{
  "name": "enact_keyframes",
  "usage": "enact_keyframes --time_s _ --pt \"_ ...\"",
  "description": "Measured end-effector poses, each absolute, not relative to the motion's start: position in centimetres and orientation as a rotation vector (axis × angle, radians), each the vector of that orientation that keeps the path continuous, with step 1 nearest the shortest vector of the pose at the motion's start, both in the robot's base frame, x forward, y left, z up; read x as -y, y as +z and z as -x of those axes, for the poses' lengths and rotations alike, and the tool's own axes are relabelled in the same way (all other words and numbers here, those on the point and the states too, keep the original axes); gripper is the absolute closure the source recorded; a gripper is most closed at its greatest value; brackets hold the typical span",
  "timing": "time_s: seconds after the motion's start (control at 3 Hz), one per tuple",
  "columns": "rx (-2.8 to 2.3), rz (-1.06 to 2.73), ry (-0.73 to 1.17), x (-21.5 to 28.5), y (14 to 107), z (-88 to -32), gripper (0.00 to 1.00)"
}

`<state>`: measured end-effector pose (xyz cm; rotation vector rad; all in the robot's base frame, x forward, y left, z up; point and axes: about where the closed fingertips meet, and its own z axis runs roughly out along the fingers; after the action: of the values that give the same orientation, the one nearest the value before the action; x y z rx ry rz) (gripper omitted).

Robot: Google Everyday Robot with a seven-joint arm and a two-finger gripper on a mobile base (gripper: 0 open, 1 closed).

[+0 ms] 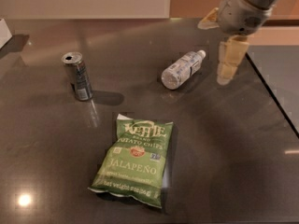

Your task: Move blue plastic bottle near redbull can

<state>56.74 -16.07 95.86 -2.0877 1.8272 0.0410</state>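
Observation:
The blue plastic bottle [182, 69] lies on its side on the dark table, right of centre, with its white cap pointing to the upper right. The redbull can [77, 76] stands upright at the left, well apart from the bottle. My gripper [214, 51] hangs at the upper right, just right of the bottle's cap and above the table. Its cream fingers [229, 59] are spread apart and hold nothing.
A green Kettle jalapeño chips bag [135, 160] lies flat in the front middle of the table. The table's right edge [273, 101] runs diagonally just right of the gripper. A white object [3, 31] sits at the far left edge.

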Motion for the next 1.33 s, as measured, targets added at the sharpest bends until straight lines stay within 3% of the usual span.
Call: enact_keyframes --time_s 0.67,1.33 --pt "-1.712 2.269 0.117 14.5 89.8 -64.5 0.00" --pt "-1.664 2.432 0.019 14.4 85.3 -68.6 0.00"
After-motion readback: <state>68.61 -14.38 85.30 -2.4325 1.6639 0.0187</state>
